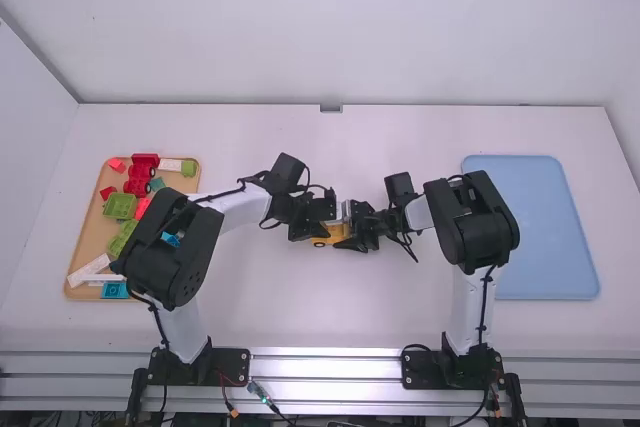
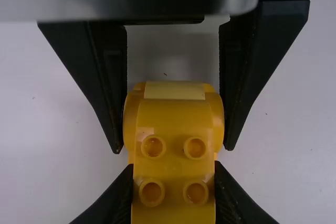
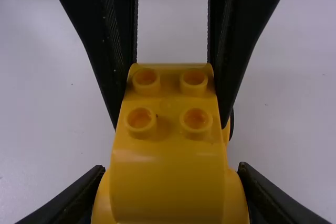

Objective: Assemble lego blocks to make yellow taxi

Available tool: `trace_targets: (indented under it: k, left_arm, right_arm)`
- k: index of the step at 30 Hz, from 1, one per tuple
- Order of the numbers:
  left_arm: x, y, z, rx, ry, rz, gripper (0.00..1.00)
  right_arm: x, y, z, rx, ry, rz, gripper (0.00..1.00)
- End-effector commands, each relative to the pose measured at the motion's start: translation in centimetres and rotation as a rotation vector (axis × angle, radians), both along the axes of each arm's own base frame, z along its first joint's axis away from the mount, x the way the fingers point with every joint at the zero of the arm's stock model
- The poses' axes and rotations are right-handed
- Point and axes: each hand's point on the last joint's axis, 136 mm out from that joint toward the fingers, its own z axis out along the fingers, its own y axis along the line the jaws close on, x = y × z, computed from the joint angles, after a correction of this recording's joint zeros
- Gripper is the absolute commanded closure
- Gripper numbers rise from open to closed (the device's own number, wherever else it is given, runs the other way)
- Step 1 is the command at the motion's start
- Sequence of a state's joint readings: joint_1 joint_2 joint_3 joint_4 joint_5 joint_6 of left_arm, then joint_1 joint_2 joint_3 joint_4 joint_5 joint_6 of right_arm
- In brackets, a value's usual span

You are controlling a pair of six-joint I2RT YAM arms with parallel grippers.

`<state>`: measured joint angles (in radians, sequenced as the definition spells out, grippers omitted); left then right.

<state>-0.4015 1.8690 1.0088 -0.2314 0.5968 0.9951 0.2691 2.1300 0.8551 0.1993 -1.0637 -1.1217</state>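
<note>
Yellow car body (image 1: 328, 237): at approx. mid-counter, between the 2 grippers, rounded top w/ 4 round studs at 1 end, pale patch (image 2: 175, 91) at the other. Height over counter (image 1: 320, 317): cannot tell.

L gripper (image 1: 322, 219): fingers clamped on both sides of the studded end. R gripper (image 1: 352, 232): fingers clamped on both sides of the rounded end. The 2 grippers face each other, w/ the body gripped by both.

Far L side of counter: tan tray (image 1: 95, 232) w/ asst. blocks, incl. red truck-like pc. (image 1: 141, 175), green block (image 1: 120, 206), blue block (image 1: 115, 290) in near corner. Far R side: blue tray (image 1: 530, 227), flat on counter.
</note>
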Motion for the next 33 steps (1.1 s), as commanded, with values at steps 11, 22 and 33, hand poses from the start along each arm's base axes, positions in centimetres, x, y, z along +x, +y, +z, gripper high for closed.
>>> trace_targets:
  k: [11,22,33]
  left_arm:
    - [-1.9,0.2,-2.2,0.034,0.075,-0.022,0.65]
    - [-2.4,-0.7,-1.3,-0.042,0.061,-0.095,0.45]
    - [-0.9,0.5,0.9,-0.115,0.035,-0.051,0.28]
  right_arm:
    - [0.4,-0.4,-1.0,-0.052,0.014,-0.033,0.45]
    - [0.4,-0.4,-1.0,-0.052,0.017,-0.033,0.45]
    - [0.3,-0.4,-1.1,-0.053,0.019,-0.032,0.45]
